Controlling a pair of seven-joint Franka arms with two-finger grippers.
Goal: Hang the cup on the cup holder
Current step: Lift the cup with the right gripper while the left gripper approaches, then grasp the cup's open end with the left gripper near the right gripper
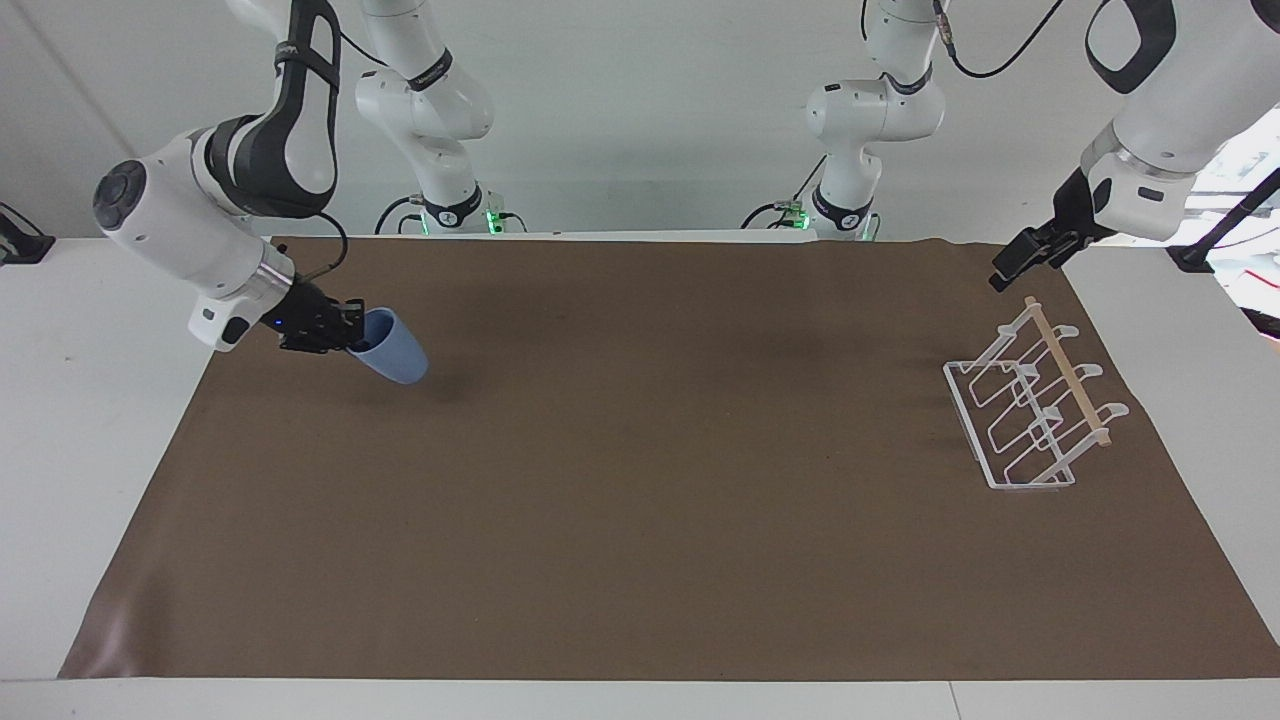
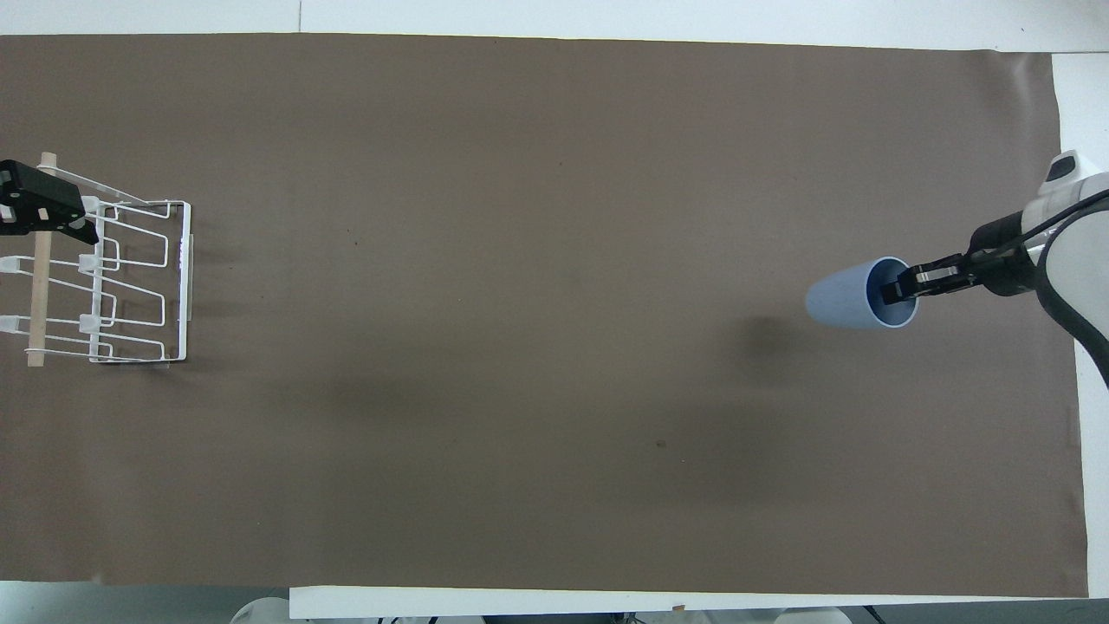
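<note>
A big brown mat covers the white desk, and the wall past it is plain white.

The right arm's fingers are clenched on the rim of the cup. One finger sits inside the mouth and one sits outside. The light-blue cup is up in the air, over the right arm's end of the mat. It is tipped on its side, with its bottom pointing toward the middle of the desk. Its shadow lies on the mat under it, so it is not touching anything.

The cup holder stands well apart, at the left arm's end of the mat. It is a small white wire rack with slanted loops and a wooden rod on top.

The left arm's fingers hang high above the rack, near the middle of the rod. They are spread wide and hold nothing. This arm is moving and turning.

The step now looks like carrying the cup toward the middle of the mat. To do it well, move slowly and keep the pinch tight, because a thin rim can slip. Keep the cup high over the mat. Later, turn its mouth toward a loop before going down, so the loop can slide inside.
</note>
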